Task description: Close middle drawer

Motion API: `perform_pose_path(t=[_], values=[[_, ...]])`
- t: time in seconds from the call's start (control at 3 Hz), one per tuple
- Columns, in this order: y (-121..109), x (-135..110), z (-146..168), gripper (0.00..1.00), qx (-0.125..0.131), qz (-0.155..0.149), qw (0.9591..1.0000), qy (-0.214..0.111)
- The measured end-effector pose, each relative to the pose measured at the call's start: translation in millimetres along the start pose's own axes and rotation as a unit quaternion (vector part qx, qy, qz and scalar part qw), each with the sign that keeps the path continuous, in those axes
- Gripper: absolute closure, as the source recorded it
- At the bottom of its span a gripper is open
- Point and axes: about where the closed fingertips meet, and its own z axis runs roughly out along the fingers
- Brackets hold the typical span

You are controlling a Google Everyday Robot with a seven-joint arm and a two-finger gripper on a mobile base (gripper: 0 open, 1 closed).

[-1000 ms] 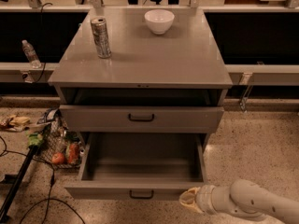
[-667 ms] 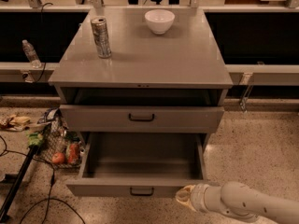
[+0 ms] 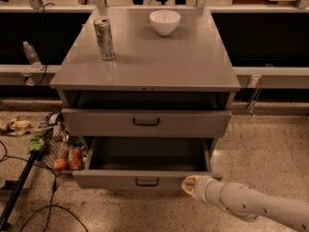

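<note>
The grey cabinet (image 3: 145,66) has two drawers showing. The middle drawer (image 3: 106,179) is the lower of them. It is pulled far out, its inside is empty, and a small black bar handle (image 3: 147,181) sits on its flat front. My gripper (image 3: 189,185) is the yellowish tip of my white arm, which comes in from the lower right. It sits against the right end of that drawer's front. The drawer above (image 3: 193,123) stands slightly out. A third drawer is hidden.
A metal can (image 3: 104,38) and a white bowl (image 3: 164,21) stand on the cabinet top. A water bottle (image 3: 32,55) stands on the left ledge. A wire basket with fruit (image 3: 60,154), a black pole (image 3: 19,187) and cables lie on the floor at the left.
The middle drawer's front has moved back towards the cabinet. My gripper has moved forward along with it, staying at the front's right end.
</note>
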Motion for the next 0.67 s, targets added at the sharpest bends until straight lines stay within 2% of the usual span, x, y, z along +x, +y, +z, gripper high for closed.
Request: perform_pose_path(t=[0.33, 0.67], values=[[-39, 8, 20, 1.0, 0.022, -0.015, 0.9996, -0.007], [-65, 21, 54, 1.0, 0.008, -0.019, 0.9997, -0.013]])
